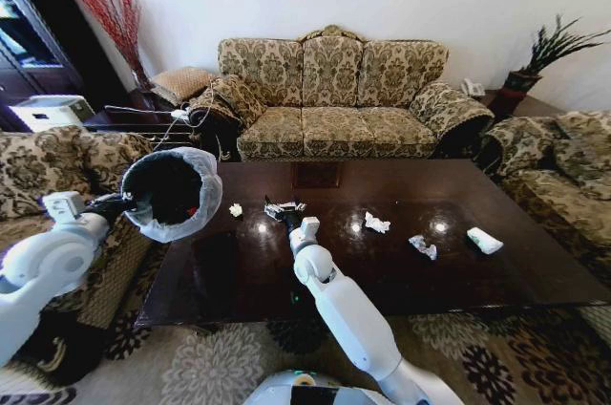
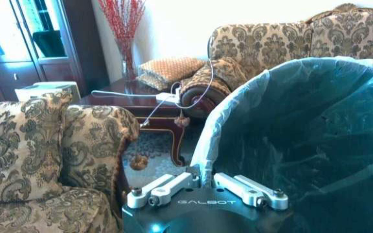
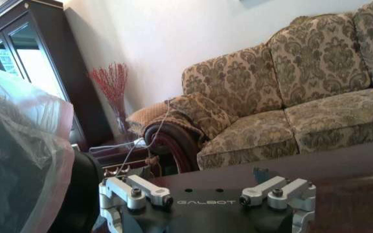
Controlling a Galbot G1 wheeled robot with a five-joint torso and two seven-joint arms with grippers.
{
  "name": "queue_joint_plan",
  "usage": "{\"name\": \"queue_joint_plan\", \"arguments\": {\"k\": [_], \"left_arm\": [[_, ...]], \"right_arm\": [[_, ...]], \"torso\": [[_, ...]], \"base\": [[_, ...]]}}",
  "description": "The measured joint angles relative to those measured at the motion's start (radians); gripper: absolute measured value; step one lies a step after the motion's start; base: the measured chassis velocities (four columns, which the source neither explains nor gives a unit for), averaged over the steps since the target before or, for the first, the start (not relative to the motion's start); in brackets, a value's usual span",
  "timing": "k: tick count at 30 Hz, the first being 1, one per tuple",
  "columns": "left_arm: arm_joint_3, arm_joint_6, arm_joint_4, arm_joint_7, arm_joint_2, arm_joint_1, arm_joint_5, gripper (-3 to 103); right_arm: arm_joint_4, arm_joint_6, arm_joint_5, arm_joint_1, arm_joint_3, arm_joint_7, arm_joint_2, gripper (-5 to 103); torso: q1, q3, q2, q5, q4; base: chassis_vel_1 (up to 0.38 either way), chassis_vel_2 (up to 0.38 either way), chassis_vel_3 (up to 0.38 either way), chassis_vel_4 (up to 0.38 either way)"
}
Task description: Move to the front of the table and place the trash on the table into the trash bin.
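Head view, risk: the right gripper (image 1: 283, 213) sits open and empty over the table (image 1: 239, 276); I judge a light, crinkly scrap could slide on the glossy wood or slip out on the way across.
Bin risk: the bin (image 1: 172, 193) hangs tilted off the table's left edge, mouth turned toward the table, gripped only at its rim; it may swing or sag, and the loose bag could pull free.
Right arm: reaches forward from the robot's base over the near part of the table, gripper pointing nearly level.
Right jaws: open and empty.
Left arm: bent at the robot's left, beside the armchair (image 1: 38, 171), forearm pointing at the bin.
Left jaws: left gripper (image 2: 206, 189) clenched on the bin rim and bag, as the left wrist view shows.
Trash, near the right gripper: a small white wad (image 1: 235, 209), close to the bin.
Trash, farther right: a paper wad (image 1: 376, 223), a silvery scrap (image 1: 423, 246), a white packet (image 1: 484, 240), all well apart from the bin.
Beyond: the sofa (image 1: 334, 99) stands behind the table.
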Motion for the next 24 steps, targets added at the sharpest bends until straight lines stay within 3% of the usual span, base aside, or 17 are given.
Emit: {"name": "queue_joint_plan", "arguments": {"k": [20, 22, 24], "left_arm": [[0.0, 0.001, 0.0, 0.0, 0.0, 0.0, 0.0, 0], [-0.006, 0.001, -0.038, 0.059, -0.012, 0.005, 0.075, 0], [-0.006, 0.002, -0.053, 0.079, -0.015, 0.005, 0.09, 0]], "right_arm": [[0.0, 0.0, 0.0, 0.0, 0.0, -0.001, 0.0, 100], [0.007, -0.005, -0.002, -0.004, 0.004, -0.001, -0.004, 100], [0.024, -0.016, -0.009, -0.014, 0.016, 0.001, -0.012, 100]], "torso": [[0.0, 0.0, 0.0, 0.0, 0.0], [0.0, 0.0, 0.0, -0.0003, 0.0008], [0.0, 0.0, 0.0, 0.0004, 0.0005]], "base": [[0.0, 0.0, 0.0, 0.0], [0.0, 0.0, 0.0, 0.0], [0.0, 0.0, 0.0, 0.0]]}}
